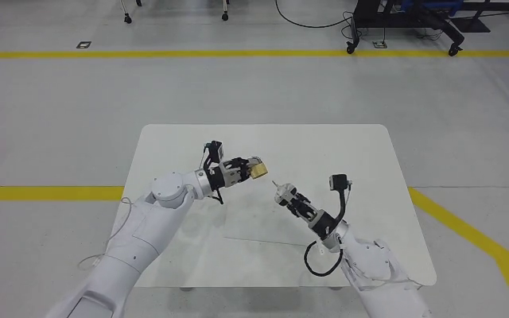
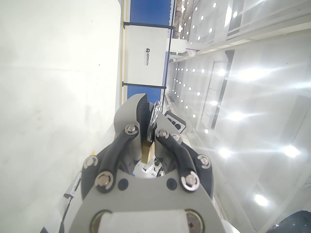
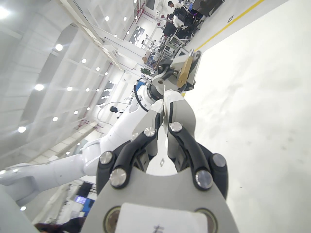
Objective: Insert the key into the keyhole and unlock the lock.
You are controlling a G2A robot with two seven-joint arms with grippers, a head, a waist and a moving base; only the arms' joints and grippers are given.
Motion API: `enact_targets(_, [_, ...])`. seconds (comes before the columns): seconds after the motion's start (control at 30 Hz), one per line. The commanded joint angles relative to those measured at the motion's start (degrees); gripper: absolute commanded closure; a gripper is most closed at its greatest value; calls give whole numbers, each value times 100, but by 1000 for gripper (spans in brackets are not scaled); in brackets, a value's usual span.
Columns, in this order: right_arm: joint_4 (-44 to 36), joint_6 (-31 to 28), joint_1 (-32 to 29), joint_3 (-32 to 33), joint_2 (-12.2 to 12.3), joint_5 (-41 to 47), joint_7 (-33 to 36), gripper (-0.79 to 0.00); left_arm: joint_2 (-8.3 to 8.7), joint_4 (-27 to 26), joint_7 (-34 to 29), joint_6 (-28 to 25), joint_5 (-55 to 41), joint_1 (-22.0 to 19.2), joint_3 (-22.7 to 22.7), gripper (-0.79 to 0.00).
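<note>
Space lies between the key (image 1: 276, 186) and the padlock (image 1: 258, 169): in the top view the two are near but apart, both held up over the white table (image 1: 350, 151), roughly above its middle. The left gripper (image 1: 248, 168) pinches the padlock, with a finger on each side of it (the left wrist view has the narrow brass body and the silver shackle (image 2: 155, 112) both caught in the gap between the fingers). The right gripper (image 1: 285, 195) is pressed together on the key. In the right wrist view a thin silver sliver of the key shows between the pads, and in the top view a short tip pokes past the fingertips toward the padlock. From the right wrist, the padlock appears beyond the key, edge-on and tilted, clamped in the other gripper with the shackle end uppermost in that picture. Where the keyhole sits on the brass body I cannot tell.
</note>
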Motion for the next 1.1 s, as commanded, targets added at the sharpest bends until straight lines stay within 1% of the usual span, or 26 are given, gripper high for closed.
enact_targets(0.0, [41,278,115,-89,-18,587,336,0,-30,-5,-82,205,-152,-34,3,0])
enact_targets(0.1, [71,652,255,-188,-44,740,379,0,-87,72,-71,465,-230,-131,61,0])
enact_targets(0.17, [92,859,308,-259,-67,728,240,0,-127,123,6,563,-238,-192,101,0])
enact_targets(0.37, [99,1102,380,-399,-124,529,-259,0,-206,174,189,651,-150,-301,160,0])
enact_targets(0.57, [99,1077,342,-352,-145,546,-446,0,-219,196,287,633,-50,-317,82,0])
enact_targets(0.73, [87,1056,309,-321,-157,539,-501,0,-208,186,328,574,63,-264,0,0])
enact_targets(0.8, [62,1012,283,-299,-164,478,-631,0,-207,171,297,626,42,-219,-23,0])
enact_targets(1.07, [38,976,262,-305,-168,496,-637,0,-207,171,297,626,42,-219,-23,0])
